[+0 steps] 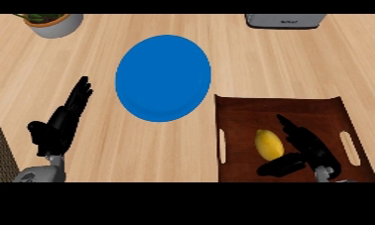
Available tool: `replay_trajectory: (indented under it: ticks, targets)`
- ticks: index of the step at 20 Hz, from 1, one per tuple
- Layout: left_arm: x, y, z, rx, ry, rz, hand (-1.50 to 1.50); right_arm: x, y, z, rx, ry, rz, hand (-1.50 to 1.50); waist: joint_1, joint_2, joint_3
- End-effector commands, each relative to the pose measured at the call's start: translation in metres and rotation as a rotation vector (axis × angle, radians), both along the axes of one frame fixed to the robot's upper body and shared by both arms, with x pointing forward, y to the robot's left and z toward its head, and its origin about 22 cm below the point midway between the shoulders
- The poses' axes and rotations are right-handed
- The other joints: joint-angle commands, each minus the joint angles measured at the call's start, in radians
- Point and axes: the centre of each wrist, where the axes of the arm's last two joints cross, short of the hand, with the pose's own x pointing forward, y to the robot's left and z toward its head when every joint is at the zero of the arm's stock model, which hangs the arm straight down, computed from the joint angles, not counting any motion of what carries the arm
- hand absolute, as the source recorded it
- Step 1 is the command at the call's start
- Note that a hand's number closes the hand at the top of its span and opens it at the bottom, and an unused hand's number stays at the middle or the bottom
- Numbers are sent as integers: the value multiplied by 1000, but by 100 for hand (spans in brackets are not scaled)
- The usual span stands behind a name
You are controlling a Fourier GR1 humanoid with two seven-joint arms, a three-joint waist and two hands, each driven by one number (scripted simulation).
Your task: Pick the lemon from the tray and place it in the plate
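The lemon [268,143] lies in the brown tray [242,112] at near right, with the right robot hand [306,145] spread around it, thumb beneath. The blue plate [163,78] sits left, unobstructed. The left robot hand [61,123] rests open on the desk [293,60]. A plant pot [55,24] and toaster [284,21] stand far.

Setting: you are looking at a home kitchen counter. Evidence, item by item: a light wooden countertop [219,35] with visible plank grain fills your view. A blue plate [163,78] lies on it, tableware for serving. A dark brown serving tray [242,115] with slotted handles sits at your lower right, carrying a lemon [269,144]. At your far edge stand a grey metal appliance [285,20], only partly visible, and a potted plant [53,23] in a pale pot.
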Motion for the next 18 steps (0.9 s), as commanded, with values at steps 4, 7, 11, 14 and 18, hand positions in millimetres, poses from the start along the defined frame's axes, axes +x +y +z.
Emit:
replay_trajectory:
  ticks: [4,7,11,14,18]
  targets:
    - [-10,9,-2,6,-2,3,0,-2,8,-24,91,-47,60,150,13,14,22]
    - [-7,15,-4,-8,2,17,0,-20,24,-28,94,-53,83,150,5,13,21]
    - [5,-4,11,-2,3,-12,0,-7,9,-32,56,-96,63,150,11,14,22]
    - [2,-2,0,6,-2,13,0,-26,46,-27,-164,-209,10,150,1,11,20]
    - [-9,17,-2,24,5,38,0,-50,40,-29,-532,-275,-105,150,-18,-3,12]
